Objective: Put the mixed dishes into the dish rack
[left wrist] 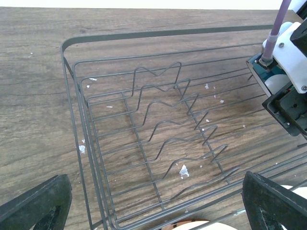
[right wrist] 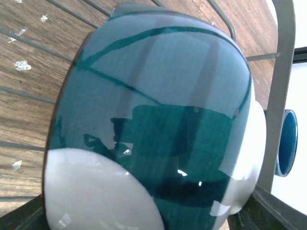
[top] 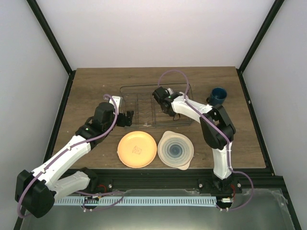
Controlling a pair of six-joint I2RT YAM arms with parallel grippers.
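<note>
Plates come first at the near edge of the table (top: 91,84): the orange plate (top: 137,149) on the left and the pale blue-ringed plate (top: 175,150) just beside it on the right, both lying flat. Behind the orange plate, the left tool (top: 126,119) hangs with its fingers wide apart and nothing between them, at the near left corner of the dish rack (left wrist: 158,34). Farther back, the right tool (top: 161,97) reaches down inside the rack, clamped around a tilted mug (right wrist: 153,110), glossy teal and white outside, above the bottom wires. Outside the rack's right end stands the dark blue mug (top: 219,95), upright on the table.
</note>
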